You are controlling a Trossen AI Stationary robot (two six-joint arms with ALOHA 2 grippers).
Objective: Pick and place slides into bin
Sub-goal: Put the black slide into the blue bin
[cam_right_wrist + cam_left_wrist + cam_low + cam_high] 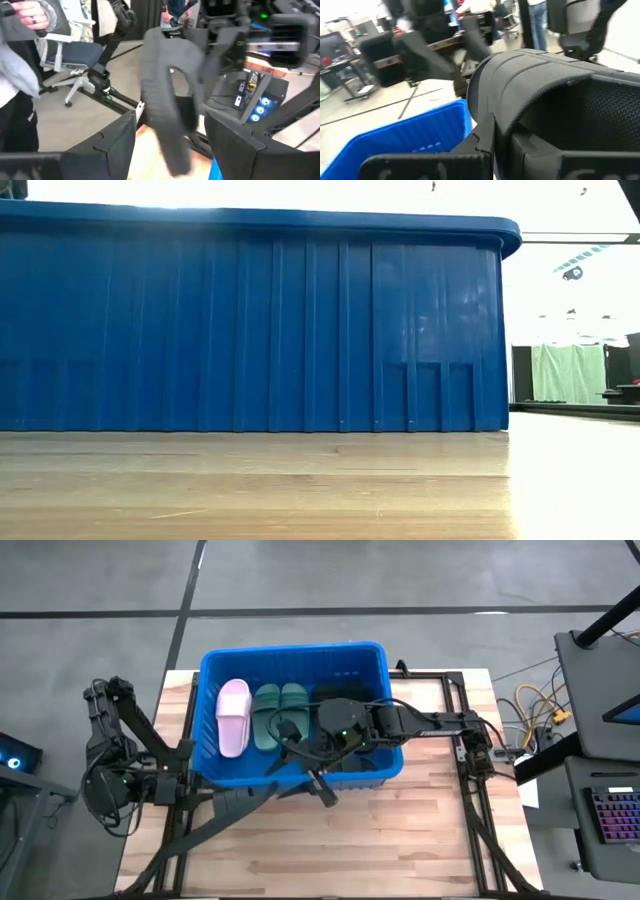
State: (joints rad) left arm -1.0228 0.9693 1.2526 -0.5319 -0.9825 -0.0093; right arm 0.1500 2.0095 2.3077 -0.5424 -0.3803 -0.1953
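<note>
Here the right hand (170, 145), fingers spread, hangs beside a blurred black slide (165, 100) above the bin (290, 658).

My two arms are dark, nearly black, built of jointed tubes and blocky housings; the left arm (120, 740) has black cables looped round its base and the right arm (420, 722) has a small green light near its wrist. My right fingers (235, 140) are flat, angular black slabs. My left gripper (560, 125) holds a rounded black slide with a finely dimpled surface.
</note>
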